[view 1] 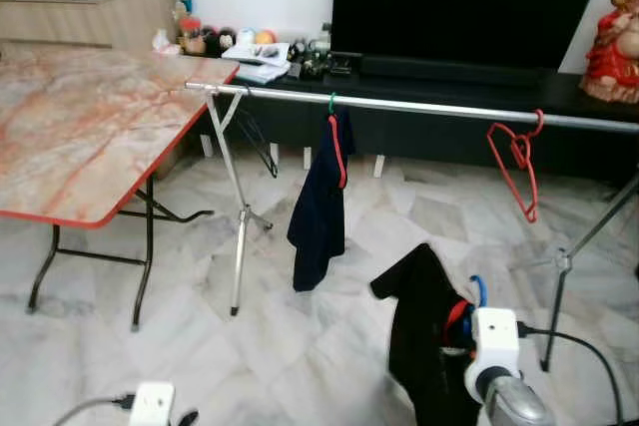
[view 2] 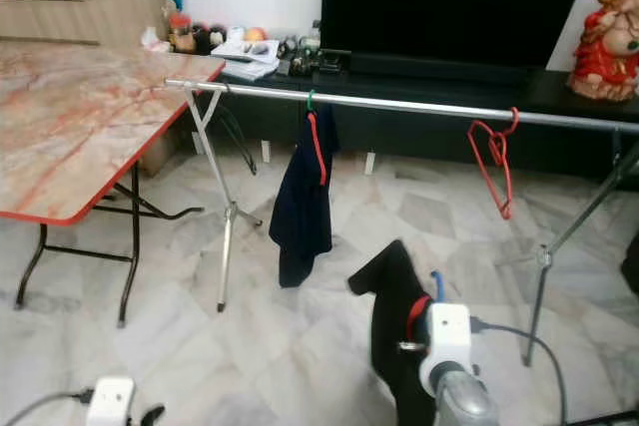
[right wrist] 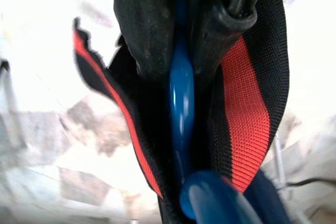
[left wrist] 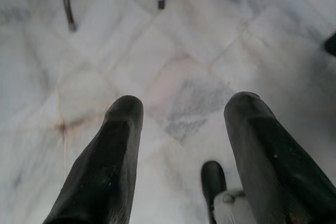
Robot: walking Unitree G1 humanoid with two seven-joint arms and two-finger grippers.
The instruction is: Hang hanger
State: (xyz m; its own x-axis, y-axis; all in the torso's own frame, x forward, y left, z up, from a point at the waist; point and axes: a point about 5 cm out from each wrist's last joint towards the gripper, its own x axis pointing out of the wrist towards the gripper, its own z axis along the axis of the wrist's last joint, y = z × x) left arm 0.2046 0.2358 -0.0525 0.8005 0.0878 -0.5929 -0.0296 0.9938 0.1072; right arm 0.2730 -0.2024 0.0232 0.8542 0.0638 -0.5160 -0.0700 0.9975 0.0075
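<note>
A silver clothes rail (view 1: 419, 107) spans the room on thin legs. A dark garment on a green hanger (view 1: 321, 197) hangs from it left of centre, and an empty red hanger (view 1: 519, 159) hangs further right. Low in front, my right gripper (view 1: 461, 331) is shut on a blue hanger (right wrist: 181, 103) carrying a black garment with red trim (view 1: 424, 336), held well below the rail. In the right wrist view the black fingers (right wrist: 144, 30) clamp the blue hanger's neck. My left gripper (left wrist: 181, 129) is open above the marble floor, with nothing between its fingers.
A marble-topped folding table (view 1: 70, 137) with a red edge stands to the left. A black TV unit (view 1: 449, 77) with clutter runs behind the rail, with a red figurine (view 1: 611, 47) at its right end. Pale marble floor (view 1: 300, 346) lies in front.
</note>
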